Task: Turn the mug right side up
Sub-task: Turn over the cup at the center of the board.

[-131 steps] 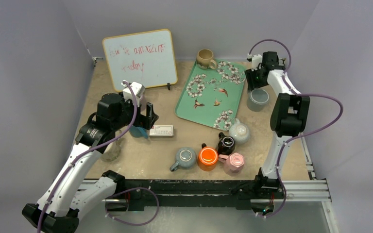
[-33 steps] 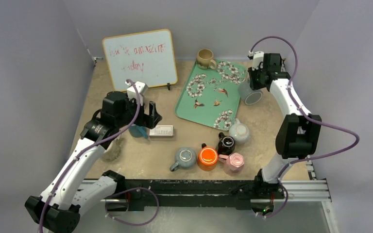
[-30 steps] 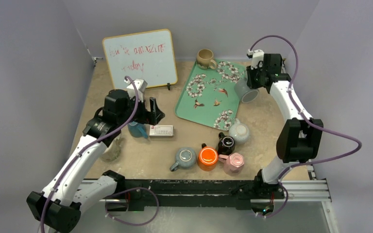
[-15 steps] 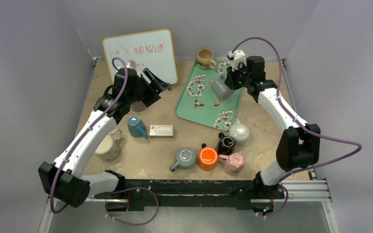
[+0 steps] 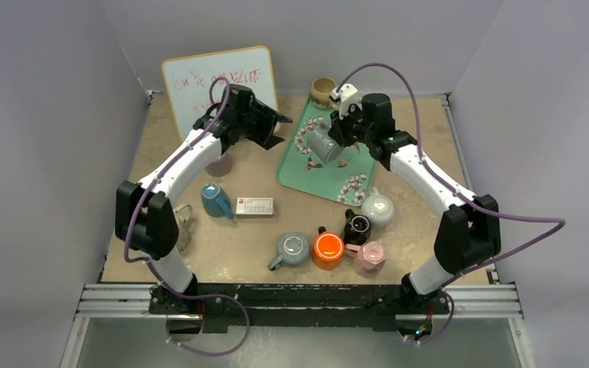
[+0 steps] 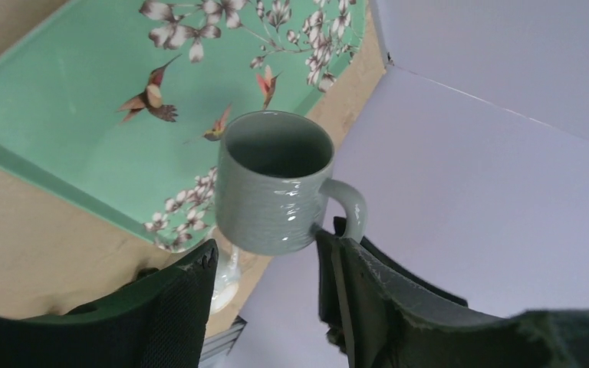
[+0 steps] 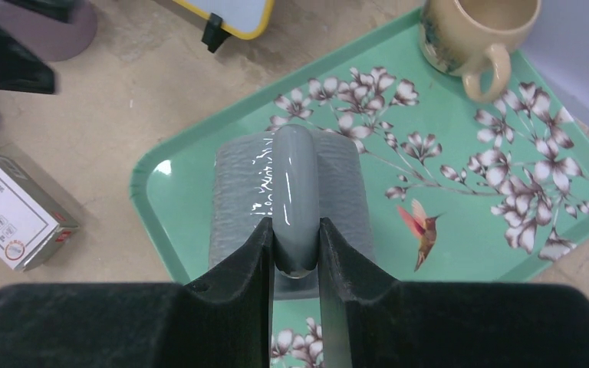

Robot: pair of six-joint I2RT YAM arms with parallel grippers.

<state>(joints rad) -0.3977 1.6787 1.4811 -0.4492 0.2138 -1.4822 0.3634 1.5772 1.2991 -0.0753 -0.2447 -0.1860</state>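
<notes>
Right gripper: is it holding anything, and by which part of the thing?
Yes. The right gripper holds the grey mug by its handle, pinched between both fingers, over the green tray.

Pale lavender walls (image 5: 46,115) enclose a tan tabletop (image 5: 429,123) edged by a metal rail (image 5: 115,291)
</notes>
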